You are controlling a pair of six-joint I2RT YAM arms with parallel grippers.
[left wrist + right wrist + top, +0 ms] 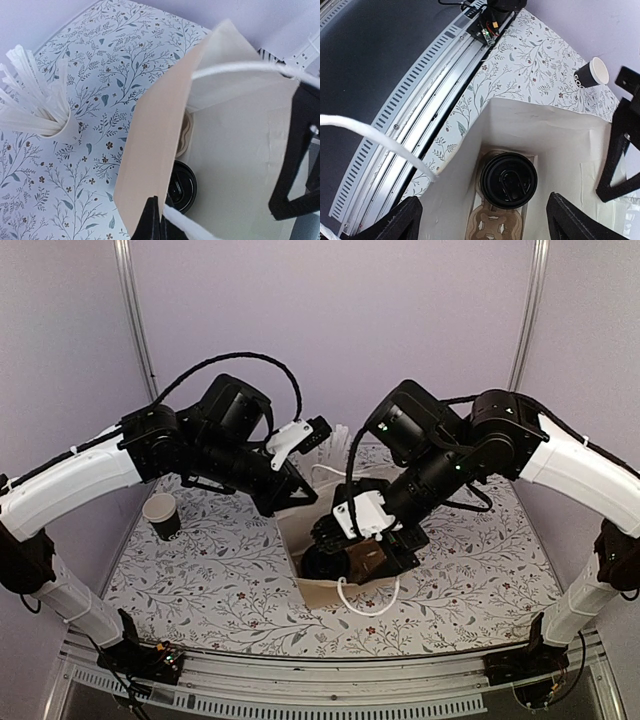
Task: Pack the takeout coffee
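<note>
A black lidded takeout coffee cup [508, 180] stands in a brown pulp carrier [492, 222] at the bottom of a cream paper bag [540, 120]. My right gripper [484, 202] hangs open over the bag's mouth, a finger on either side of the cup and well above it. Beside the bag's far-left rim, my left gripper [156, 220] is shut on the bag's side wall [155, 140], next to a white rope handle [200, 227]. The lid [184, 186] peeks out past that wall. From the top view the bag [320, 590] sits mid-table under both grippers.
An open black paper cup with a white rim [162, 515] stands alone at the left of the floral mat. A white cup of paper-wrapped straws [60, 125] stands just behind the bag. The table's metal front rail [445, 75] runs close along the bag.
</note>
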